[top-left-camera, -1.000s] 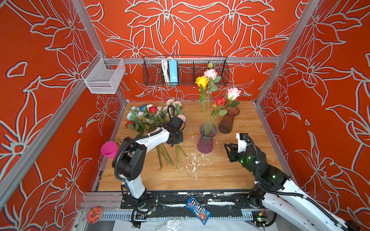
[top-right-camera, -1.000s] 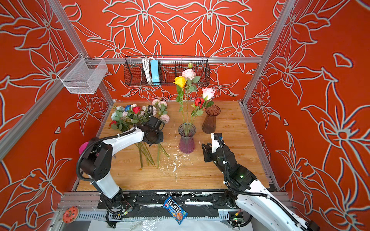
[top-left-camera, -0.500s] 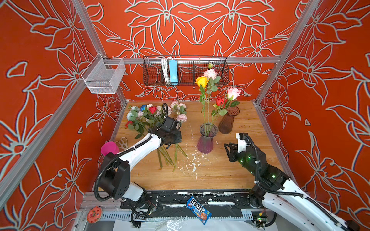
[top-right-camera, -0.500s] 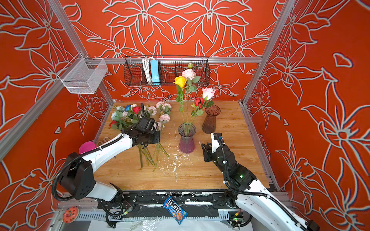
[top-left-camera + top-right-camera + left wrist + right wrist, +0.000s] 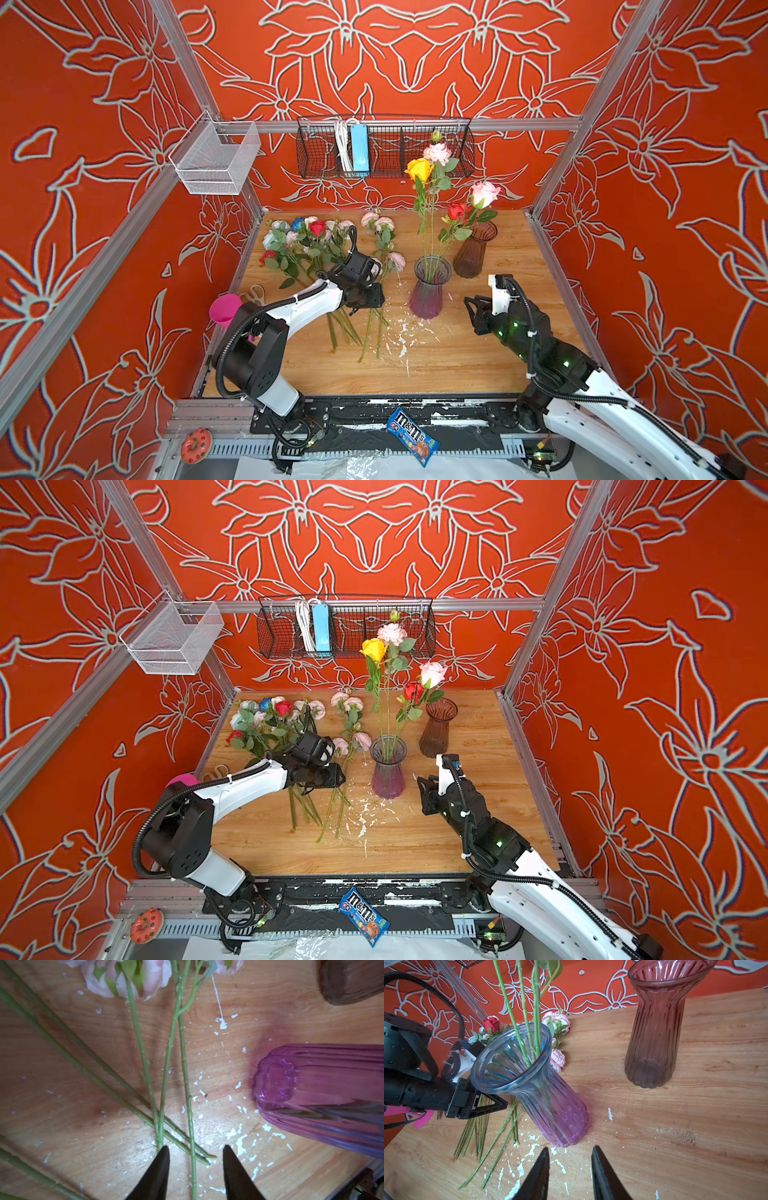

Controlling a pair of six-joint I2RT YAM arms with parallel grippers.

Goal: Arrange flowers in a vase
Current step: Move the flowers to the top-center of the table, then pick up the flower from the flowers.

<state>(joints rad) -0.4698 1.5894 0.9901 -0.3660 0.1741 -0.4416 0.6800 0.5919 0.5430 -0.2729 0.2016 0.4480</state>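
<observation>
A purple glass vase (image 5: 428,293) (image 5: 387,773) (image 5: 550,1095) stands mid-table. It holds long-stemmed flowers: a yellow rose (image 5: 419,169), a pink bloom (image 5: 436,153), a pink rose (image 5: 484,193) and a red one (image 5: 456,211). Loose flowers (image 5: 307,241) (image 5: 274,721) lie at the left rear, their green stems (image 5: 145,1059) fanned toward the front. My left gripper (image 5: 370,297) (image 5: 332,777) (image 5: 195,1147) is open low over those stems, and one stem (image 5: 192,1167) runs between its fingers untouched. My right gripper (image 5: 471,301) (image 5: 570,1148) is open and empty, just in front-right of the purple vase.
An empty brown vase (image 5: 473,249) (image 5: 654,1032) stands behind the purple one. A pink cup (image 5: 224,309) and scissors (image 5: 254,293) sit at the left edge. White flakes (image 5: 399,336) litter the wood. A black wire basket (image 5: 384,145) and a white mesh basket (image 5: 216,160) hang on the walls.
My left gripper was shut among the flowers; it has slid toward the front along the stems and its jaws have opened. The pink spray shifted slightly. The right arm has not moved.
</observation>
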